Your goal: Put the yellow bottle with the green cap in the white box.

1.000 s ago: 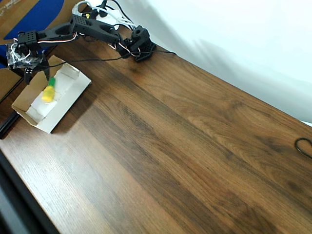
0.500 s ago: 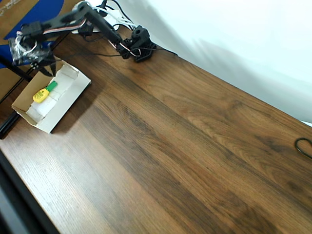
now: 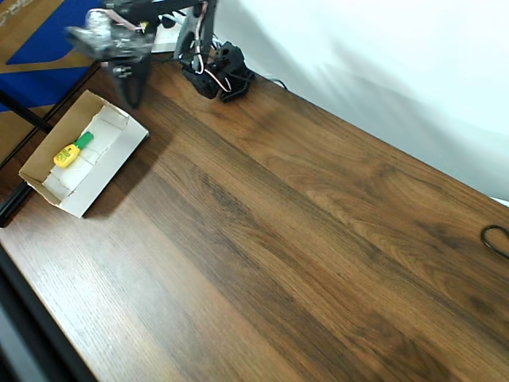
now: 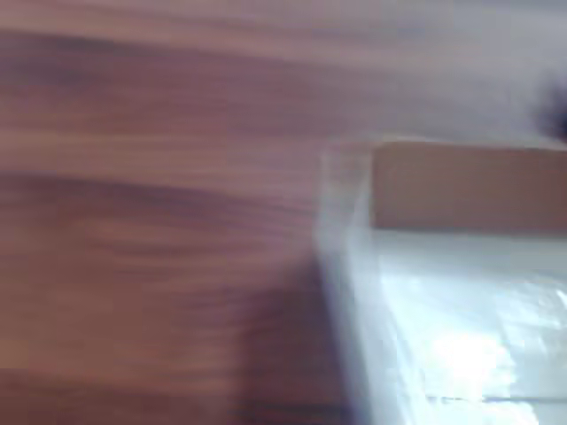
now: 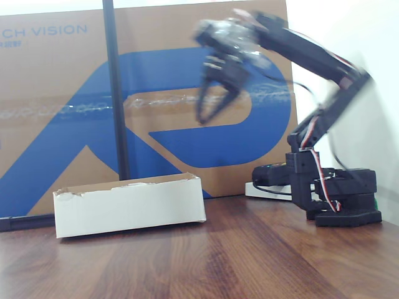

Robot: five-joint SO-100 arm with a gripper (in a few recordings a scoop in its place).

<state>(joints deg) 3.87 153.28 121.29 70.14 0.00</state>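
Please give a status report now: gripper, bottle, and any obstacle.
Gripper high above the table, beside the white box, jaws empty, nearly closed. Yellow bottle with the green cap lying inside the box. No obstacle seen.

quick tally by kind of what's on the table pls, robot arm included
Yellow bottle with the green cap: 1, lying inside the box
White box: 1
Robot arm, gripper raised above the table: 1
Black cable loop at the table's right edge in the overhead view: 1
Total: 4
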